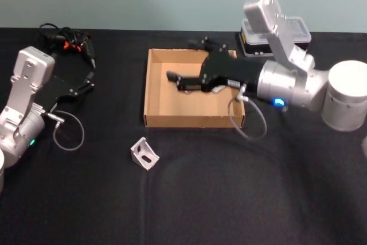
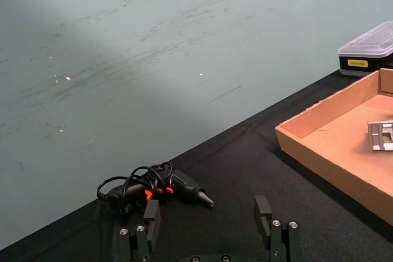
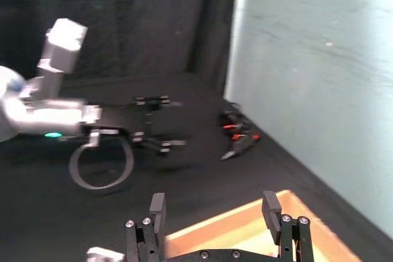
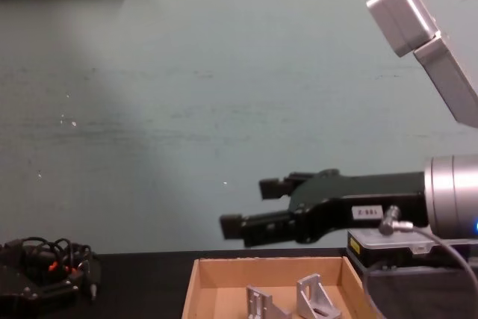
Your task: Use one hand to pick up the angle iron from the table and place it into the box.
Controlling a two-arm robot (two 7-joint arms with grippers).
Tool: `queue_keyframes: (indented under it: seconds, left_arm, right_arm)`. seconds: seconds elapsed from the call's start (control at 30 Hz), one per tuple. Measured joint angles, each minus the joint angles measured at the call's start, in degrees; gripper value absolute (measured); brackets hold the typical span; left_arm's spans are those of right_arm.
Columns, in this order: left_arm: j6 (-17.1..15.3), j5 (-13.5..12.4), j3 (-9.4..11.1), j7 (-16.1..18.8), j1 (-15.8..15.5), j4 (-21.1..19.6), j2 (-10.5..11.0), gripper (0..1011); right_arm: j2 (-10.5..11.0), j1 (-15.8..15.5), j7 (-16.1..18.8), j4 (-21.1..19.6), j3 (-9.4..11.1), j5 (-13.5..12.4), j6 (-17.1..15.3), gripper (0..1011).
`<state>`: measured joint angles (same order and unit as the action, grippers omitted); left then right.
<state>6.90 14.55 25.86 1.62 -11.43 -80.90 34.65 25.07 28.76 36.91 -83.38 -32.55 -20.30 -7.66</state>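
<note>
Nearest the robot, the angle iron (image 1: 144, 154) lies on the table (image 1: 229, 199). It is on the robot's side of the right hand (image 1: 183, 60), a little left of its fingertips and just outside the near wall of the box (image 1: 195, 121). The head view gives this loose piece. The chest view, set low, looks across the box and gives what the hand covers from above: two other angle irons (image 4: 314, 298) on the box floor, below the hand and just behind its fingertips. The left wrist view catches one of them too, lying on the cardboard.

The loose angle iron sits skewed to the box wall. Its long axis runs from far left to near right, with one flange tipped up and a slotted face turned toward the robot.

The right forearm comes in from the right and lies roughly level above the box, the hand pointing left. Its fingers are spread wide and empty, one higher and farther back, the other lower and nearer, both clear of the box floor in the chest view.

The left hand (image 2: 207, 213) is parked well to the left of the right hand, low over the table, its fingers also wide apart with nothing between them. Beyond it, by the wall, lies a corded tool (image 2: 153, 191). Behind the right hand stands a black case (image 1: 275, 38) with a clear lid
</note>
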Motion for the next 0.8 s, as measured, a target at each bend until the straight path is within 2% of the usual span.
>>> queue_keyframes:
  seconds: [0.2, 0.43, 0.8]
  left_arm:
    - [0.0, 0.0, 0.0, 0.0, 0.0, 0.0, 0.0, 1000]
    - [0.0, 0.0, 0.0, 0.0, 0.0, 0.0, 0.0, 1000]
    - [0.0, 0.0, 0.0, 0.0, 0.0, 0.0, 0.0, 1000]
  right_arm:
    - [1.5, -2.1, 0.5, -3.6, -1.8, -1.0, -0.9, 1002]
    - [2.2, -3.5, 0.1, -5.0, -3.5, -1.2, -1.3, 1002]
    - [2.6, -5.1, -0.4, -4.6, -6.9, 1.2, -1.2, 1002]
